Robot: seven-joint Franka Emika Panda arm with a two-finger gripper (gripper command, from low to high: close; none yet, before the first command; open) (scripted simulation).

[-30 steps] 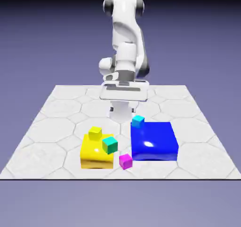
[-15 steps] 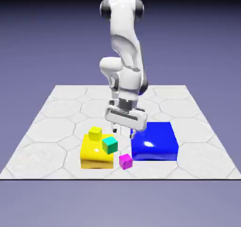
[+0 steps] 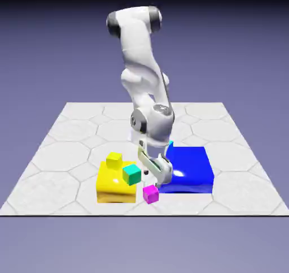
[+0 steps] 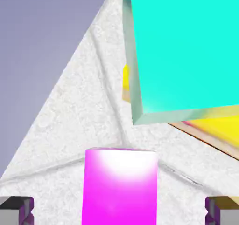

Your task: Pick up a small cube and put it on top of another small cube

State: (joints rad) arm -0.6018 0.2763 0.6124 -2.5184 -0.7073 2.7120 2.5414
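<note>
Reaching for the pink cube

The gripper [image 3: 151, 181] hangs open over the pink cube [image 4: 120, 187]. Next: drop, squeeze, carry toward ten o'clock onto the small yellow cube [image 3: 114, 160].

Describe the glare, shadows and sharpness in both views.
Exterior view: sharp all over, with a white highlight on the blue block and a softer sheen on the large yellow block; hardly any cast shadows on the table. Hand view: the magenta cube between the gripper fingertips has a washed-out white top edge; the teal cube looms large, edges crisp.
</note>
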